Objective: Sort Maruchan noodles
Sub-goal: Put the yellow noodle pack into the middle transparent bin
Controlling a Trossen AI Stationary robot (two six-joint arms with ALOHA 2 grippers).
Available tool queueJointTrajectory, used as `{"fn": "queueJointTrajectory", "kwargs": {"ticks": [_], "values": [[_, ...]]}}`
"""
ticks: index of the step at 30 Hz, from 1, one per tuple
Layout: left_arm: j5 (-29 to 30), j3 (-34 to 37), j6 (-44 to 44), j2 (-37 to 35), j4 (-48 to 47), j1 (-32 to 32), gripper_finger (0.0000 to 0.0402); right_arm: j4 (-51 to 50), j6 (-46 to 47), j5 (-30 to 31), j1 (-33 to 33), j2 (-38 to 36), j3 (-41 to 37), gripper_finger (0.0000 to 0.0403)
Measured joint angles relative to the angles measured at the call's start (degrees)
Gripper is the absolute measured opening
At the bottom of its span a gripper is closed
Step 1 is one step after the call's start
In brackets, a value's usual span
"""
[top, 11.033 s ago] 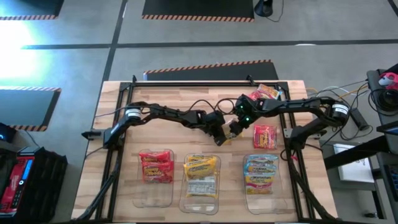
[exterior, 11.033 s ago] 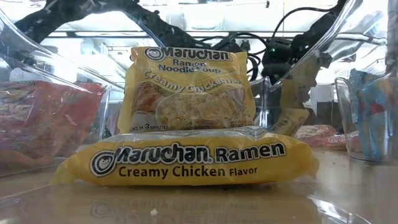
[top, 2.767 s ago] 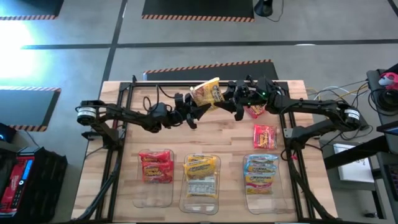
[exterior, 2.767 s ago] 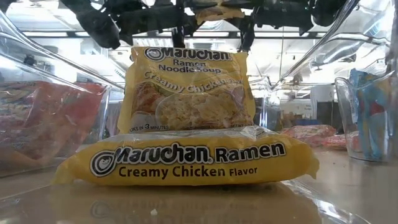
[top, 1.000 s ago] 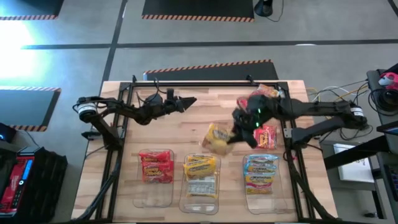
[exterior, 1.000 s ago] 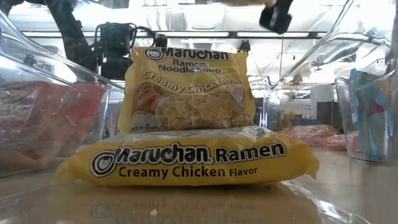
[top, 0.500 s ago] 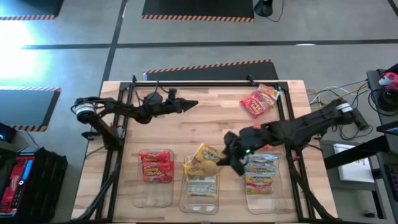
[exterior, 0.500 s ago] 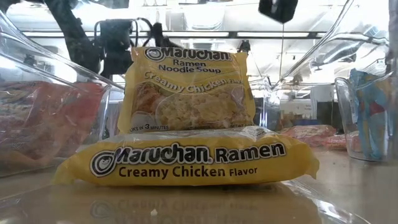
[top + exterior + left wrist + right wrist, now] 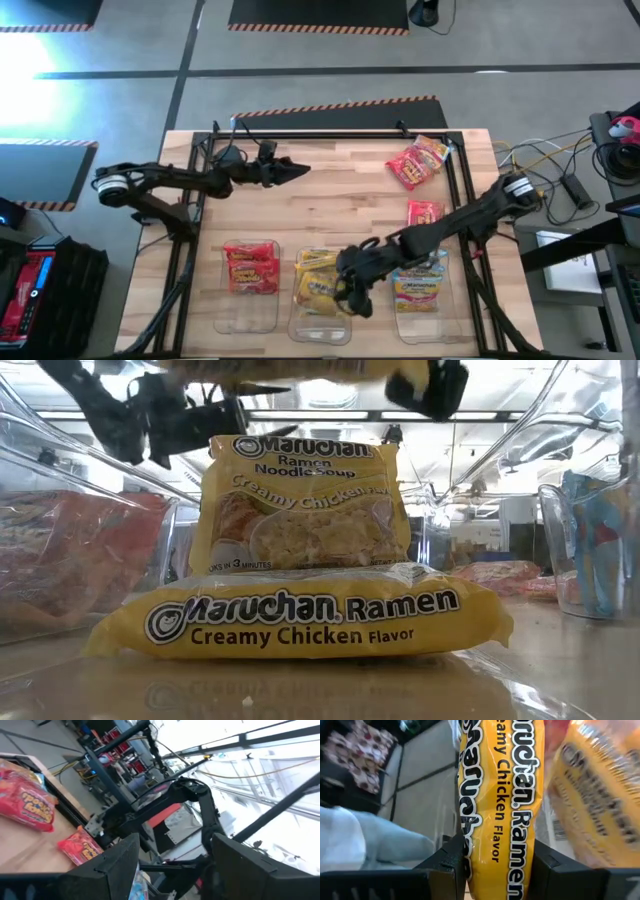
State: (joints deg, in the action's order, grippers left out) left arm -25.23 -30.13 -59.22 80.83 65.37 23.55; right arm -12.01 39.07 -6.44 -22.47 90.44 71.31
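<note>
Yellow noodle packet (image 9: 502,810) pinched between right tool (image 9: 352,288) fingers, hovering over middle bin (image 9: 321,322) to join matching yellows. Left tool (image 9: 296,172), fingers wide apart and empty, waits at far table (image 9: 340,205) side.

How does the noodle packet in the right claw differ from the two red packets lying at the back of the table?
The yellow packet is gripped by the right claw above the middle bin; the red packets lie loose on the bare table. It is yellow, printed Creamy Chicken; they are red. All are flat, glossy ramen packets.
</note>
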Motion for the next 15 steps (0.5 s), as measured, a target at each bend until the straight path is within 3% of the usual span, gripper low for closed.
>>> {"fn": "queueJointTrajectory", "kwargs": {"ticks": [15], "values": [[-1.2,7.2,0.1,-7.5,-0.4,0.0,0.0233,-22.1,-7.6,0.1,0.0,14.3,17.0,0.0121]]}}
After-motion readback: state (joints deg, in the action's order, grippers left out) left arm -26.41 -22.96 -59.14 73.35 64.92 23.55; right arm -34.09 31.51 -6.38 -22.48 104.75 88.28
